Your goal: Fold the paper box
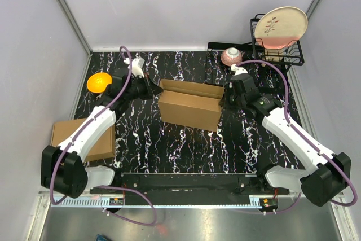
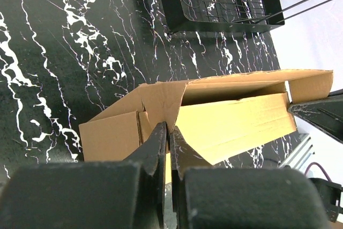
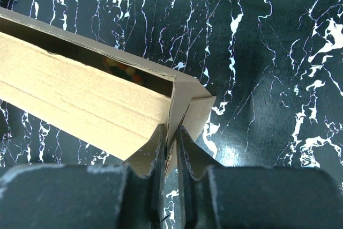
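1. Your counter carries the paper box at its middle, half-erected, top open.
2. Your left gripper pinches the box's left end panel, likely steadying it.
3. Your right gripper clamps the right end flap, seemingly holding that wall upright.

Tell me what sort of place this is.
Most likely a robotics lab test cell staged like a kitchen counter. Plain grey panel walls enclose a black marbled table, the left arm and right arm sit at its near edge, and a wire dish rack holds a plate.
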Controlling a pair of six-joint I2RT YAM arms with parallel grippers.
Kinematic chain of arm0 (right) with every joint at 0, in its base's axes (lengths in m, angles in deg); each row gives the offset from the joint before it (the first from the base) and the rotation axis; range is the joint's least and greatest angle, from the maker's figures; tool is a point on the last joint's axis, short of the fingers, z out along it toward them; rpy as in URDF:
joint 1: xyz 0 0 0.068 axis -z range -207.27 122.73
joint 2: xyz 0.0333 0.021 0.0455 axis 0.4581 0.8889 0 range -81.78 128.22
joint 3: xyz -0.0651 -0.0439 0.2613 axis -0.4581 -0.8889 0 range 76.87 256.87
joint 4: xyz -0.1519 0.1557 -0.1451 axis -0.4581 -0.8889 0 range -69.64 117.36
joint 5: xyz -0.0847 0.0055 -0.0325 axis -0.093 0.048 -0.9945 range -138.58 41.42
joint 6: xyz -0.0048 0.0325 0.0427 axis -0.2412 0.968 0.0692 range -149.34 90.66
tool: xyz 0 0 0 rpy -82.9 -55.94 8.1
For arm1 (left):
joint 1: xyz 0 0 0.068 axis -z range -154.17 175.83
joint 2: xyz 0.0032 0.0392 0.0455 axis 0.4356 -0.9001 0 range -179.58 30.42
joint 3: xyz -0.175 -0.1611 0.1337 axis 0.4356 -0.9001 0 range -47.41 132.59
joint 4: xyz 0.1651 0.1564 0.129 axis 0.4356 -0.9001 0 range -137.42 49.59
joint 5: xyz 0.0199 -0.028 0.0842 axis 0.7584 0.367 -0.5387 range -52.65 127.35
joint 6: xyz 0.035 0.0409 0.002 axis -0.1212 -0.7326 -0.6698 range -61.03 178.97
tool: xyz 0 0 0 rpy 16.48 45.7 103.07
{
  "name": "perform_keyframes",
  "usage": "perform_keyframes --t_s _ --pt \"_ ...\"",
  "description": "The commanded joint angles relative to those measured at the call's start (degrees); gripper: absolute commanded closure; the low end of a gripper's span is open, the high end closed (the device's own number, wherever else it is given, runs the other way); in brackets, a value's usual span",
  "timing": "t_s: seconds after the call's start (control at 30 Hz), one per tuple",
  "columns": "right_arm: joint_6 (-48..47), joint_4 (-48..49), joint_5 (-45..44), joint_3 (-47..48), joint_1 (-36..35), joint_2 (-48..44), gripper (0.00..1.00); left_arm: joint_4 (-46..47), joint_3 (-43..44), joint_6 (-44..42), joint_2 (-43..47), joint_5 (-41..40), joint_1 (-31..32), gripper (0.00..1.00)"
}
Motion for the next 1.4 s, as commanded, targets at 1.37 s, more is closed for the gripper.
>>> perform_keyframes --t_s 1.37 --pt "-1.21 -7.16 1.13 -2.08 -1.4 3.74 1.0 3.0 -7.66 -18.76 13.97 -16.83 5.38 1.0"
